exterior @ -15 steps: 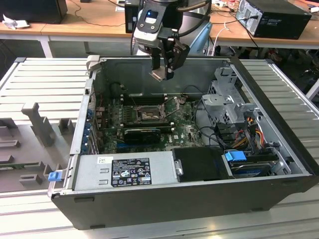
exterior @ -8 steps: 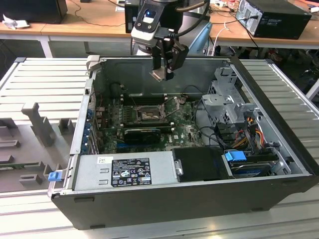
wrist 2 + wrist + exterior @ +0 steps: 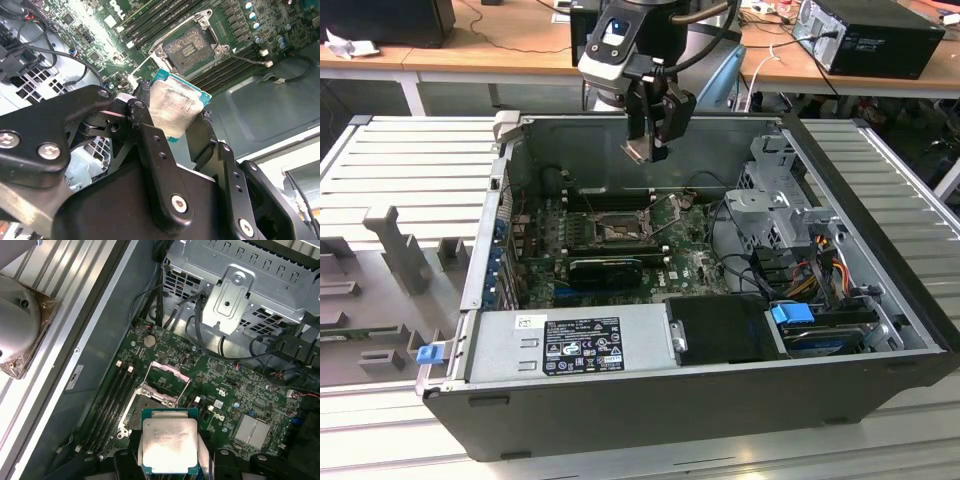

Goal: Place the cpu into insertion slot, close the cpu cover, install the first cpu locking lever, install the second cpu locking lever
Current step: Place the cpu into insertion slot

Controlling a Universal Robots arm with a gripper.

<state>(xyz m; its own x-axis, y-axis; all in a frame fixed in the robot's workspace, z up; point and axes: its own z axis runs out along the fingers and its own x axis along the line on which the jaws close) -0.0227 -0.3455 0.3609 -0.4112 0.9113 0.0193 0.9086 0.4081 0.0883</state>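
Observation:
My gripper (image 3: pixel 646 148) hangs above the open computer case and is shut on the cpu (image 3: pixel 639 152). In both wrist views the cpu (image 3: pixel 172 107) (image 3: pixel 169 442) is a pale silver square on a green-edged base, clamped by its edges between the black fingers (image 3: pixel 145 120). The insertion slot (image 3: pixel 616 231) (image 3: pixel 192 46) lies open on the green board well below the chip, with its pin field bare. In the first wrist view the slot (image 3: pixel 141 407) is partly hidden behind the cpu, and the cpu cover (image 3: pixel 170 371) stands tilted up at the slot's far side.
The case walls (image 3: pixel 650 128) ring the board. A silver drive cage (image 3: pixel 775 200) (image 3: pixel 235 290) with cables stands at the exterior view's right, and the power supply (image 3: pixel 570 340) sits along the front. Long black memory slots (image 3: pixel 112 400) flank the socket. A black card (image 3: pixel 605 268) lies just in front of it.

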